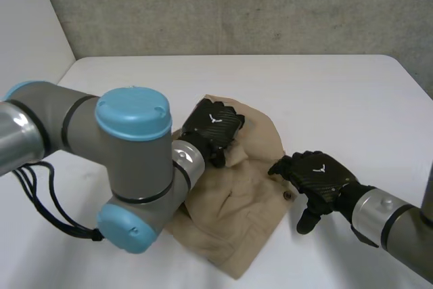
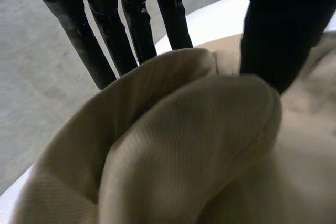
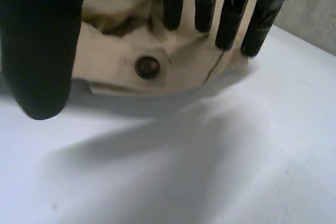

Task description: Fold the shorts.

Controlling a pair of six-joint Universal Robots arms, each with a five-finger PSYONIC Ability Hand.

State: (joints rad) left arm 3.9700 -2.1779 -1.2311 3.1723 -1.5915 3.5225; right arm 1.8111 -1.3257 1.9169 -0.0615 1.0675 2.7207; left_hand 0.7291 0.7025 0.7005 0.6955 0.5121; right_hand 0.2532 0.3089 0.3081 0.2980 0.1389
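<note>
The shorts (image 1: 240,214) lie crumpled on the tabletop (image 1: 338,99), running from frame centre towards the lower edge. At their upper end a raised fold is pinched by the left hand (image 1: 213,126) between straight fingers (image 2: 136,24) and thumb. The right hand (image 1: 318,177), fingers straight and holding nothing, is set at the right edge by the button (image 3: 147,66).

Crumpled tan shorts (image 1: 233,201) on white table (image 1: 325,93)
</note>
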